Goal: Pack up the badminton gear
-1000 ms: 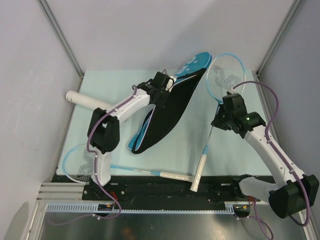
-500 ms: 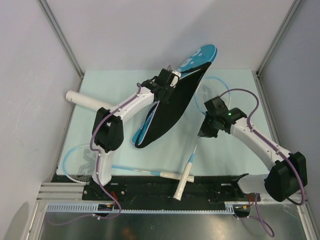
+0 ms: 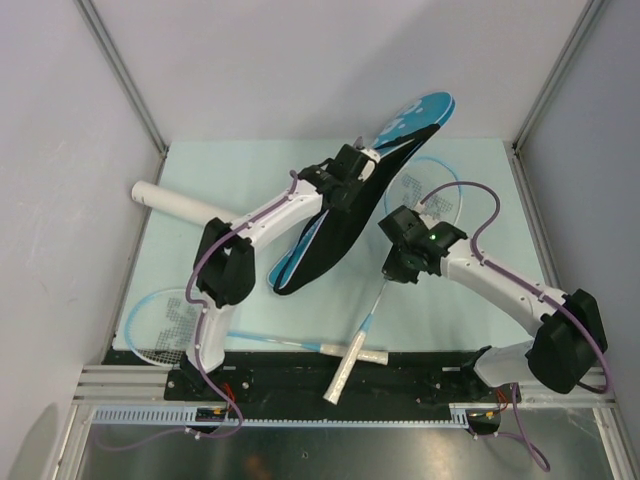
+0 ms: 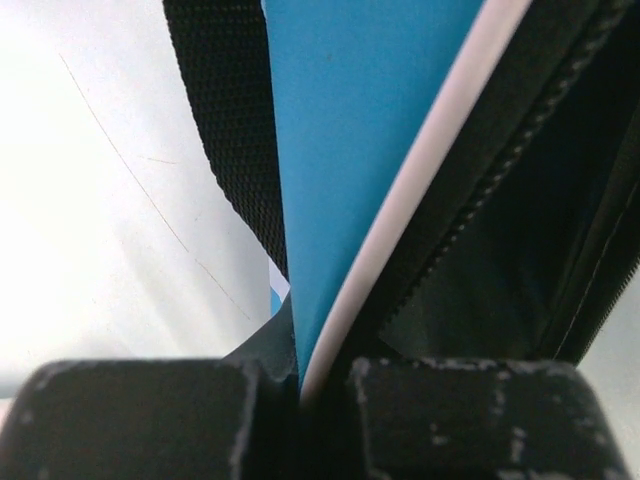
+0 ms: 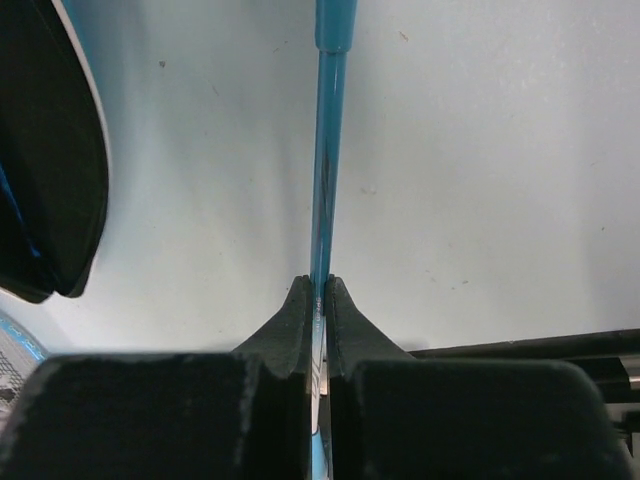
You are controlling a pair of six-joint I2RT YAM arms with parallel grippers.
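The long blue racket bag [image 3: 340, 225] lies slantwise across the mat with its black inside showing. My left gripper [image 3: 366, 166] is shut on the bag's upper edge and holds that end up. In the left wrist view the blue panel [image 4: 350, 150] and white piping run into the closed left gripper [image 4: 310, 375]. My right gripper [image 3: 395, 268] is shut on the thin blue shaft [image 5: 328, 150] of a racket. That racket's head [image 3: 432, 195] lies beside the bag's mouth and its white handle [image 3: 345, 370] points at the near rail. The right gripper [image 5: 320, 292] pinches the shaft tightly.
A second racket lies along the near edge, head [image 3: 165, 322] at the left and handle [image 3: 362, 353] crossing under the first. A white tube [image 3: 178, 203] rests at the left behind the left arm. Grey walls close in the mat; a black rail [image 3: 300, 385] runs along the front.
The right arm has carried its racket leftward, bringing the head next to the bag's mouth. The left arm has swung the bag's held end rightward and higher.
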